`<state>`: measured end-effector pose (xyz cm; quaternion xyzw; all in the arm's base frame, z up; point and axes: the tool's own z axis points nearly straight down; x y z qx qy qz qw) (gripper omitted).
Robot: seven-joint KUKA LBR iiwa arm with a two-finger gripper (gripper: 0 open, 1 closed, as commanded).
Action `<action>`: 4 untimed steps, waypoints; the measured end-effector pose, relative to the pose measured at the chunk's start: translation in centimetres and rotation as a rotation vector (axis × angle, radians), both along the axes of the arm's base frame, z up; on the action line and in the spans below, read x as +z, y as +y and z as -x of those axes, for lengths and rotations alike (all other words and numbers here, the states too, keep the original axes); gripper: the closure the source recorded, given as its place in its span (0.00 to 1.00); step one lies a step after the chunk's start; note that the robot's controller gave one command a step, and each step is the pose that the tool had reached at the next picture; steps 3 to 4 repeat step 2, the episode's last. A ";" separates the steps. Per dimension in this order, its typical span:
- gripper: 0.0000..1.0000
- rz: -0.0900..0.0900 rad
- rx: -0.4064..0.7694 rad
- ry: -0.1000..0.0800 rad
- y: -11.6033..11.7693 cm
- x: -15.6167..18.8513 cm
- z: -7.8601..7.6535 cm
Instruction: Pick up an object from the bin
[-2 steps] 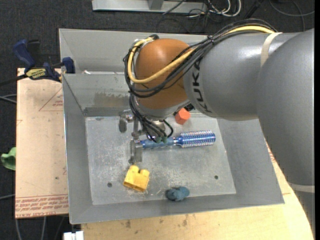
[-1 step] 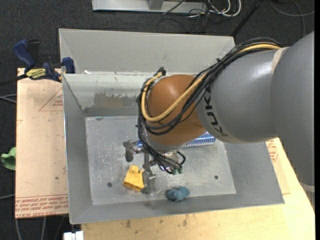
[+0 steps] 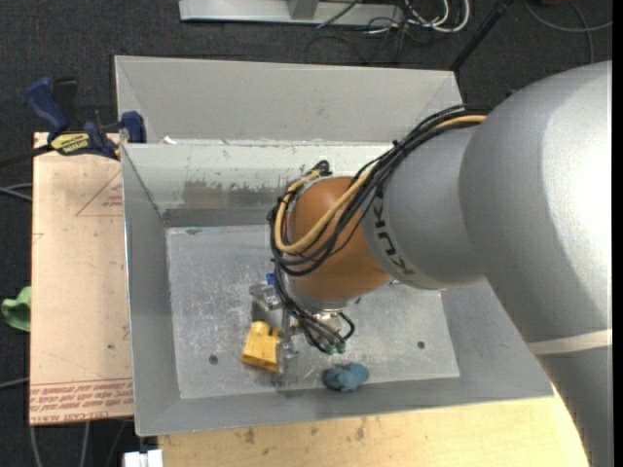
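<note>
Although the hand sits low in the grey bin, close to its floor, no pick can be read off as made. The arm reaches in from 3 o'clock. Its orange wrist cover, wrapped by black and yellow cables, hangs over the middle of the bin and hides much of the hand's upper part. Whether the hand is wide or narrow I cannot tell, because its metal parts run together with the scuffed floor beneath them.

Two loose things show on the floor. A small yellow block lies near the front wall, at about 6 o'clock on the floor. It is touching or just beside the hand on the hand's 9 o'clock side, and I cannot tell whether the hand is round it. A blue rounded lump lies at about 4 o'clock from the hand, near it but apart, and also close to the front wall.

As a judgement, the task is at the reaching stage: the hand is down at the level of the things, with the yellow block the nearest candidate. Left to do are a sure closing on one thing, lifting it clear of the floor, and carrying it up out of the bin.
</note>
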<state>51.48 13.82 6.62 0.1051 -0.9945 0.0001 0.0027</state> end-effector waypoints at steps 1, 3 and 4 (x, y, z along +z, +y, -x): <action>1.00 -0.002 -0.001 -0.005 0.1 0.3 -0.1; 1.00 -0.004 0.096 -0.017 0.0 18.6 -0.8; 1.00 -0.004 0.096 -0.017 0.0 18.6 -0.8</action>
